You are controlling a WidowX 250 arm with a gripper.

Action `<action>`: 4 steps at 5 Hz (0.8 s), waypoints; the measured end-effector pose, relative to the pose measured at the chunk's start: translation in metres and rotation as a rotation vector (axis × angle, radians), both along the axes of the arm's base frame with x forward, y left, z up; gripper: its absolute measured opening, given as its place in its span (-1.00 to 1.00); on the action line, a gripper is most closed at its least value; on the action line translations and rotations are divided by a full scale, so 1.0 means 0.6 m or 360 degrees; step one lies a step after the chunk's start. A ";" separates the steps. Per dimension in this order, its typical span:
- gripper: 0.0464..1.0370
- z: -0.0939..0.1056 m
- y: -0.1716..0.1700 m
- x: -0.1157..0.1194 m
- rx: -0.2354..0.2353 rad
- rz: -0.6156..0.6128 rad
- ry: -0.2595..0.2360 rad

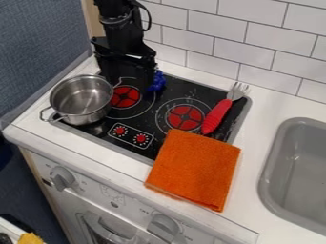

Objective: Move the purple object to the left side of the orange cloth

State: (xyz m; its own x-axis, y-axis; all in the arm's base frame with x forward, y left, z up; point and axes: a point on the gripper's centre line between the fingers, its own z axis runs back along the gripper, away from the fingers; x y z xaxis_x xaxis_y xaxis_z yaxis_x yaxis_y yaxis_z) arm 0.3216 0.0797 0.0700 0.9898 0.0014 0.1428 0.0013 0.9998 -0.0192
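Now, gripper (pixel 130 66) low over the stove's (pixel 137 122) back.
Purple-blue object (pixel 157 82) just beside it, at the back of the stove, beyond and apart from the orange cloth (pixel 196 167); whether the gripper is clenched or released, cannot tell. Metal pot (pixel 83 101) stands left in view.

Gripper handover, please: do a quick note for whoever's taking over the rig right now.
Gripper: over the stove's far side; can't tell if it holds the purple object.
Purple object: right by the gripper.
Cloth: across the stove's front edge, onto the counter.
Done: placement not yet made.
To do: put the object at the cloth's left side.
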 end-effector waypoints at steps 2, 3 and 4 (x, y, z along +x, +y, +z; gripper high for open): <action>0.93 -0.031 0.011 0.050 -0.0003 0.0038 0.0051; 0.93 -0.046 0.020 0.110 0.0009 0.0051 0.0053; 0.93 -0.058 0.021 0.145 0.0011 0.0038 0.0049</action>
State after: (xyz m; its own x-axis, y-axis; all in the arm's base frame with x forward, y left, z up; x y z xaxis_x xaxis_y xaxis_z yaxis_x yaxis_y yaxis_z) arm 0.4084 0.0925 0.0349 0.9933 0.0244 0.1126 -0.0232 0.9997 -0.0121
